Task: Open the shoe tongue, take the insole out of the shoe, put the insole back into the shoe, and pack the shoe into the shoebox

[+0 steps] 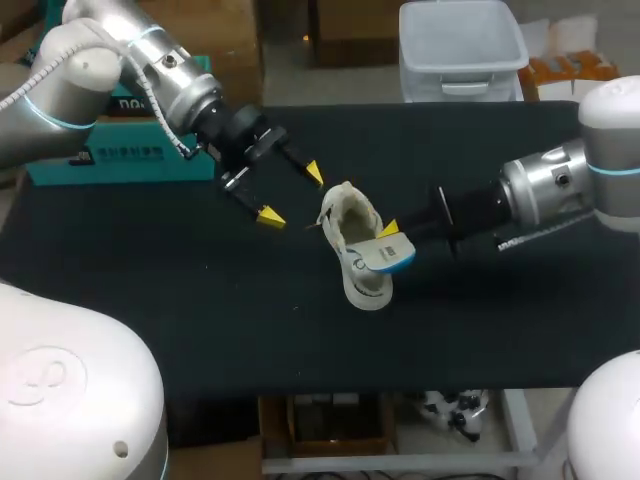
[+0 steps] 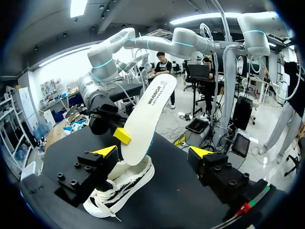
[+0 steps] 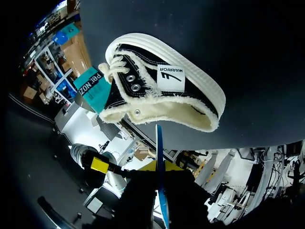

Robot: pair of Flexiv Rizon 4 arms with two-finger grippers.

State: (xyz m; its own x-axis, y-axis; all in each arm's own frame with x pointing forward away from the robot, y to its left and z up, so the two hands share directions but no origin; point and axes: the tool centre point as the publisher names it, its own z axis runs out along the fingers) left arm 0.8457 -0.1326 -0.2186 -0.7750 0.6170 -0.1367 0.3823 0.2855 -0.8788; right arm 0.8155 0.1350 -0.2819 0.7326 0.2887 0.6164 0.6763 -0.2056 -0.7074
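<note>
Right pincer (image 1: 390, 238) is clamped on the insole (image 1: 386, 254), at the shoe (image 1: 345, 215) mid-surface (image 1: 150, 300); left pincer (image 1: 292, 194) stands apart nearby.

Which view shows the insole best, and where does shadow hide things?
Left wrist view: the insole is evenly lit, its broad face showing. Right wrist view: only its thin edge shows, and the right gripper holding it is in shadow. Head view: no glare on the dark table.

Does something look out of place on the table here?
Yes. The insole stands nearly upright, its lower end just above the shoe opening, not flat inside. The right gripper is shut on it; the left gripper is open nearby.
</note>
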